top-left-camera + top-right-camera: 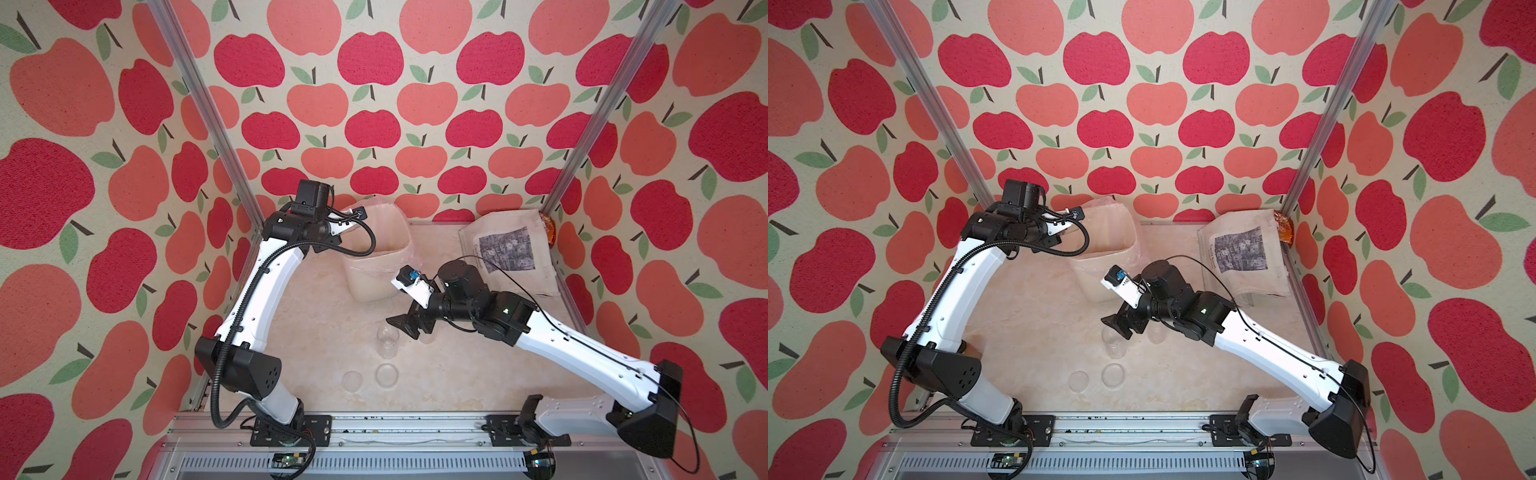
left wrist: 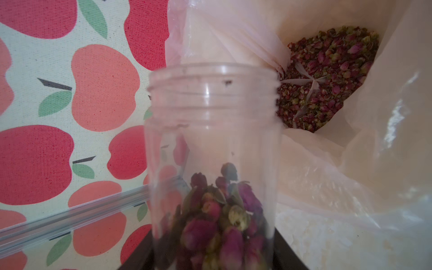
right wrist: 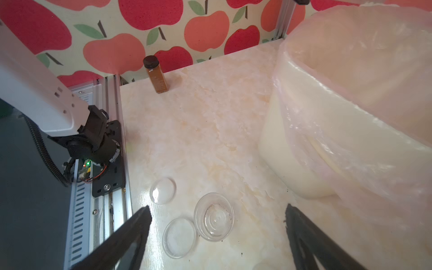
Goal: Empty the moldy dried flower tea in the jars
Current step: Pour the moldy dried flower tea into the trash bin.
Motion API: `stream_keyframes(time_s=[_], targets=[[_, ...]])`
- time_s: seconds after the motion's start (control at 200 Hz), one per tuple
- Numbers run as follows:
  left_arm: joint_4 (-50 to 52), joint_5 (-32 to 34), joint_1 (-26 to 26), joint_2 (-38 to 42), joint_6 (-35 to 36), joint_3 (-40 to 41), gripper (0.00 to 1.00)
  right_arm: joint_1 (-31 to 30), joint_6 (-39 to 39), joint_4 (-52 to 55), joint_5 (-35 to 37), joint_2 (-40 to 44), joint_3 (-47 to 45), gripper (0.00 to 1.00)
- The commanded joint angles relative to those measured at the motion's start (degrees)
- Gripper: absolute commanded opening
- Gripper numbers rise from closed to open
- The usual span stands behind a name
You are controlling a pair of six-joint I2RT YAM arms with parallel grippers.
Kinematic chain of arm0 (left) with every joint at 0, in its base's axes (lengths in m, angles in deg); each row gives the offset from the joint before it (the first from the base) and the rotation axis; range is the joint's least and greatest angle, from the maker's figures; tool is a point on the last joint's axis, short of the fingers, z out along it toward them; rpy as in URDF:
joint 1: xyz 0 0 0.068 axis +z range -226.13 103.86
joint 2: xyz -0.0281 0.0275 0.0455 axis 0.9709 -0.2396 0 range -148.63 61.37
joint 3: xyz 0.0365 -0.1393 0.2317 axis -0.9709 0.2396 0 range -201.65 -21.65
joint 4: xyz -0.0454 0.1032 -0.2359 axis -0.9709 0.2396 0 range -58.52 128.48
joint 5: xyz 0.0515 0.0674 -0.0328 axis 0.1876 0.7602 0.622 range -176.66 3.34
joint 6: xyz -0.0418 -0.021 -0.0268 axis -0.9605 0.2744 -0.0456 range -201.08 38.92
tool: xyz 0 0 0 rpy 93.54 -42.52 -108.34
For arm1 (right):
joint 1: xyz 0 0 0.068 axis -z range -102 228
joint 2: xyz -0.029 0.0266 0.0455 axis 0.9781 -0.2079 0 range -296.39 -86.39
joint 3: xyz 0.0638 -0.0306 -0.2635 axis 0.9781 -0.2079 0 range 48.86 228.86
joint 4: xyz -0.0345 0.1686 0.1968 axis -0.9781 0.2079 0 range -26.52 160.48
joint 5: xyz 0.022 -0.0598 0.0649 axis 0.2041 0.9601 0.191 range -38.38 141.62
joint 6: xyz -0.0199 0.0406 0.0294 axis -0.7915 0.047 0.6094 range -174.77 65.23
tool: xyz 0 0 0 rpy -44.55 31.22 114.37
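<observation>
My left gripper [image 2: 212, 257] is shut on a clear lidless jar [image 2: 212, 131]. The moldy dried flower tea [image 2: 215, 215], pink and purple buds, lies at the jar's base by the jaws. The jar's mouth points at the lined cream bin's [image 1: 372, 274] edge, and more tea [image 2: 327, 77] lies heaped inside the bin. In both top views the left wrist [image 1: 328, 226] hangs at the bin's far left rim. My right gripper [image 3: 217, 209] [image 1: 405, 328] stands open above an empty jar [image 3: 214, 217] [image 1: 387, 341] on the table. Nothing is between its fingers.
Two clear lids [image 3: 163, 190] [image 3: 179, 237] lie on the marble table by the empty jar, towards the front rail. An amber bottle with a black cap [image 3: 156, 74] stands by the wall. A printed cloth bag [image 1: 507, 249] lies at the back right.
</observation>
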Motion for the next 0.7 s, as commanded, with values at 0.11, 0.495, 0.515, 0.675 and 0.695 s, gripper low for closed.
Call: stream_keyframes(time_s=[0.11,0.495,0.515,0.675,0.695], targets=[[4.38,12.2,-3.93,-5.32,10.04,-7.33,0.0,5.93,10.39,-4.71,-0.36,3.93,-4.39,0.93],[-2.11,22.92,-7.84,-9.21,22.79,-9.69,0.0,13.74,20.35,-5.45,-4.59,5.19,-7.45,0.93],[-2.69,23.28,-7.94,-9.21,23.54,-9.6,0.0,13.9,20.71,-5.63,-4.75,5.23,-7.53,0.93],[-6.09,23.72,-8.82,-8.91,27.55,-8.58,0.0,15.77,24.81,-7.24,-7.96,5.22,-7.61,0.93],[-6.72,23.71,-8.95,-8.88,28.17,-8.1,0.0,16.09,25.47,-7.5,-8.34,5.19,-7.62,0.93]])
